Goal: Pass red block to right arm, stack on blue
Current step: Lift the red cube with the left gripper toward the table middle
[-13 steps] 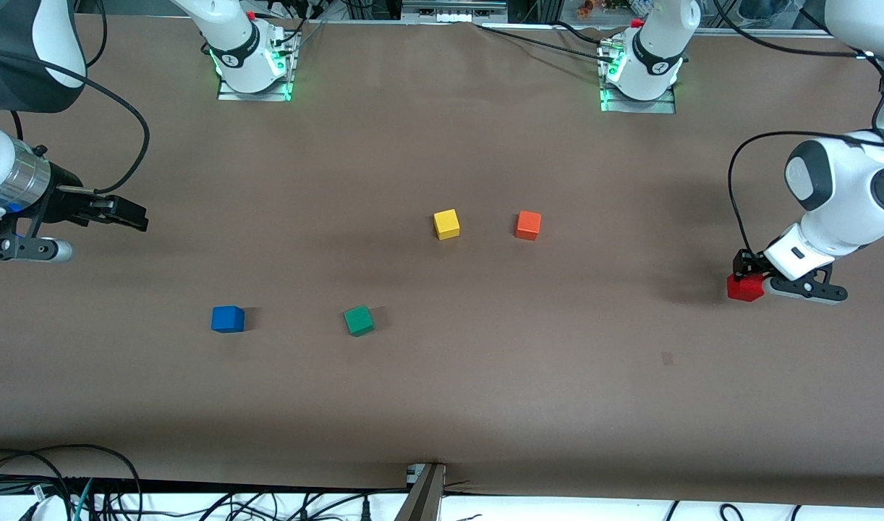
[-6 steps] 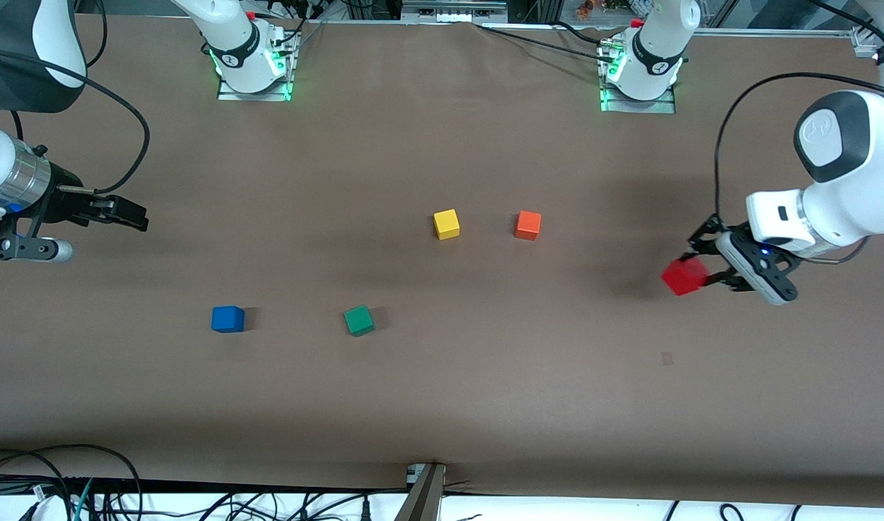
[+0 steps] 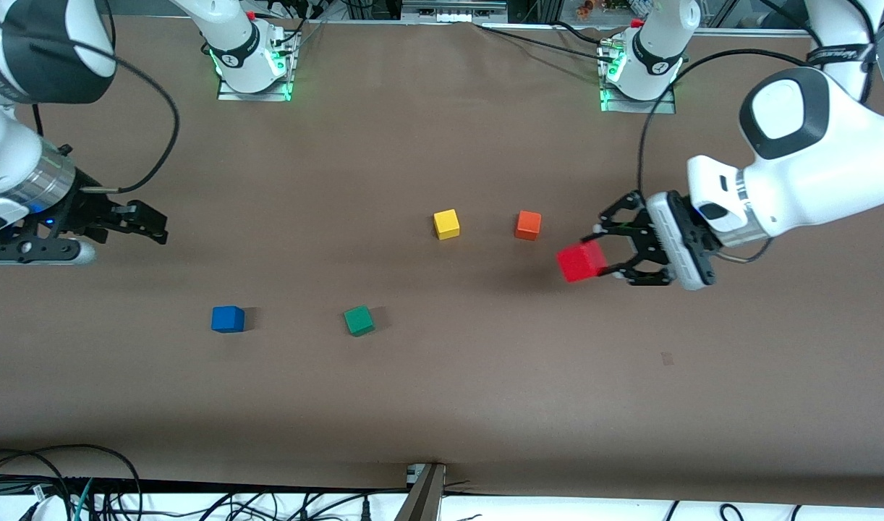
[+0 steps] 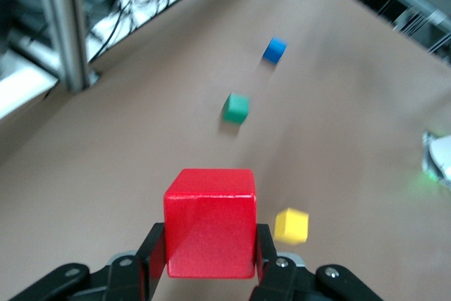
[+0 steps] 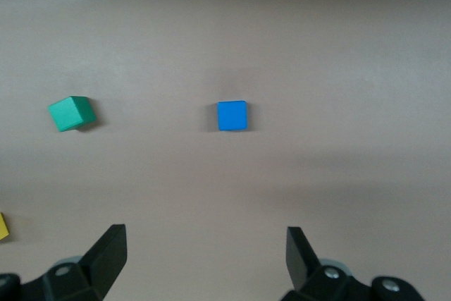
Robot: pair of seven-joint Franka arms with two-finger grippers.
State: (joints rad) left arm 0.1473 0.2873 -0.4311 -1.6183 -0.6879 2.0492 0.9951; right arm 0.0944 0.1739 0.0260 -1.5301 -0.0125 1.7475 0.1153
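Observation:
The red block [image 3: 579, 261] hangs in the air over bare table, a little toward the left arm's end from the orange cube. My left gripper [image 3: 595, 252] is shut on it, its black fingers [image 4: 266, 259] pressing two opposite faces of the red block [image 4: 210, 220]. The blue cube [image 3: 227, 319] rests on the table toward the right arm's end, alone with nothing on it. My right gripper [image 3: 153, 223] hovers open and empty over that end of the table. Past its wide-apart fingertips [image 5: 113, 243] the blue cube [image 5: 232, 115] shows on the table below.
A green cube [image 3: 359, 320] lies beside the blue one, toward the middle. A yellow cube [image 3: 446, 224] and an orange cube [image 3: 528, 225] sit mid-table, farther from the front camera. Both arm bases [image 3: 252, 69] stand along the table's back edge.
The left gripper has lifted the red block off the table at its own end and carried it toward the middle. The right gripper has shifted slightly toward the middle, still open.

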